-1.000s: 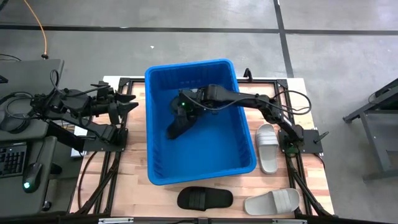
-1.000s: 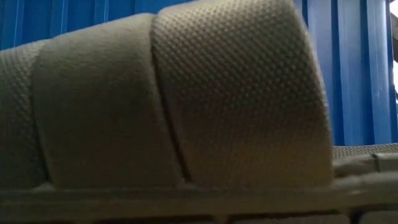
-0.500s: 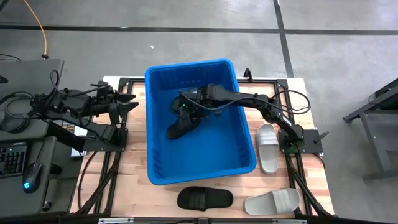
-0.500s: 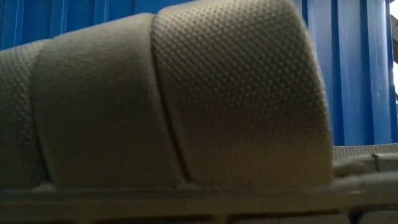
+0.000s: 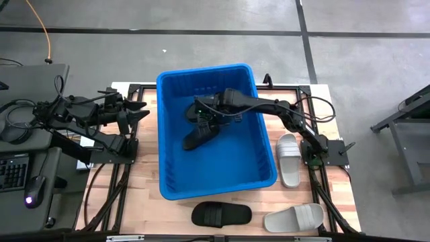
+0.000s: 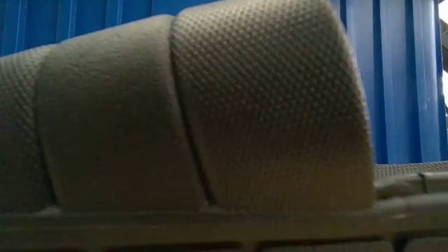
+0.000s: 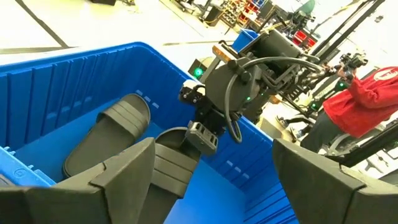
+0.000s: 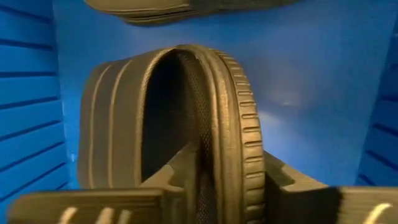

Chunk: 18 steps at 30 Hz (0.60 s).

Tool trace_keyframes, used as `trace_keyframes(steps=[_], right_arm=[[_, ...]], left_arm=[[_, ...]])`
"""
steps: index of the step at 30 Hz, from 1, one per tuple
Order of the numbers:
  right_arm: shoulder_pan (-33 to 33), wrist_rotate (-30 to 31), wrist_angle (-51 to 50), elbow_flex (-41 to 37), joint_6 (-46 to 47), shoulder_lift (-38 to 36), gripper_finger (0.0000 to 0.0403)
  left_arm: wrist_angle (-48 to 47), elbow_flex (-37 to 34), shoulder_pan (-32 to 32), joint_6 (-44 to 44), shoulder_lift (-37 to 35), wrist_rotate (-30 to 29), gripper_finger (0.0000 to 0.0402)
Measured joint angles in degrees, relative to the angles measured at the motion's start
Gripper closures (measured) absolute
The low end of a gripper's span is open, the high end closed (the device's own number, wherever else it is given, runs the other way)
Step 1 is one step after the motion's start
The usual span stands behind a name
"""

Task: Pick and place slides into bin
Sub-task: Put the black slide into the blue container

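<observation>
Over the wooden table (image 5: 144, 185), the right gripper (image 5: 203, 123) reaches into the bin (image 5: 218, 188), opening to release a black slide (image 5: 198, 138).

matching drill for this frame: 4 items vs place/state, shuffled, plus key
Items
1. right hand
2. left hand
3. black slide on the table
4. upper light grey slide

Places/states
A. on the table, between the bin and the right arm's base
B. open, outside the bin, off its left wall
C. inside the bin, opening to release the black slide
D. outside the bin, next to the corner light grey slide

Pairs: 1-C, 2-B, 3-D, 4-A
</observation>
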Motion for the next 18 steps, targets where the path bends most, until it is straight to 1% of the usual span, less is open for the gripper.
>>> trace_keyframes(steps=[4, 7, 12, 18], right_arm=[[-0.5, 0.2, -0.2, 0.0, -1.1, 0.0, 0.0274], [-0.8, 2.0, -0.8, 0.0, -1.1, 0.0, 0.0251], [-0.9, 4.3, -3.7, 0.0, -0.7, 0.0, 0.022], [-1.7, 5.1, -7.1, 0.0, -0.5, 0.0, 0.0185]], left_arm=[[0.0, 0.0, 0.0, 0.0, 0.0, 0.0, 0.0092], [0.0, 0.0, 0.0, 0.0, 0.0, 0.0, 0.0092], [0.0, 0.0, 0.0, 0.0, 0.0, 0.0, 0.0092], [0.0, 0.0, 0.0, 0.0, 0.0, 0.0, 0.0092]])
